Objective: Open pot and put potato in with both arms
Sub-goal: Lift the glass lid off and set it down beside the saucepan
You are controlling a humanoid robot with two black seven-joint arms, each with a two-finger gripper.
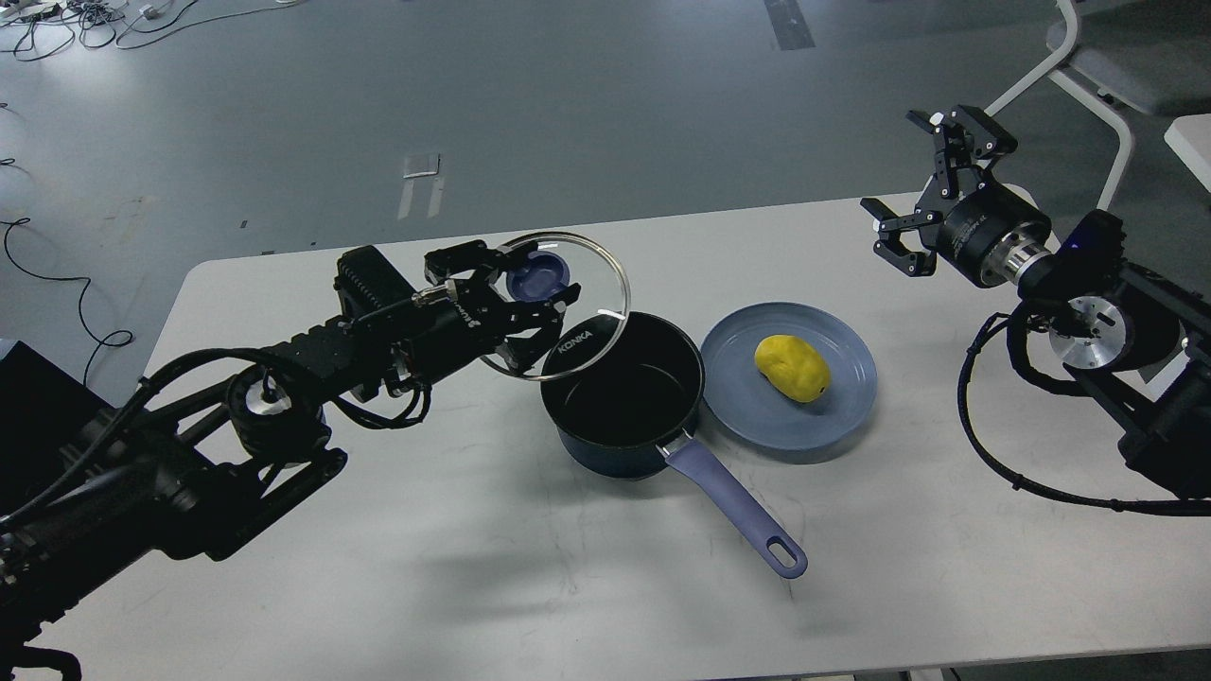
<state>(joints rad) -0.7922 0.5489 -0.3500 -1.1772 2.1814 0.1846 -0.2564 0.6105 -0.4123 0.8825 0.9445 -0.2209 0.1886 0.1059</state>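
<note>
The dark navy pot (624, 397) stands open at the table's middle, its black inside empty, its lavender-blue handle (743, 515) pointing to the front right. My left gripper (525, 288) is shut on the blue knob of the glass "KONKA" lid (582, 326) and holds it tilted above the pot's left rim. The yellow potato (793, 367) lies on the blue-grey plate (738, 402) just right of the pot. My right gripper (922, 184) is open and empty, raised over the table's far right edge.
The white table (473, 567) carries only the pot and plate. A white chair frame (1088, 85) stands behind the right arm. Cables lie on the grey floor at the far left (57, 284).
</note>
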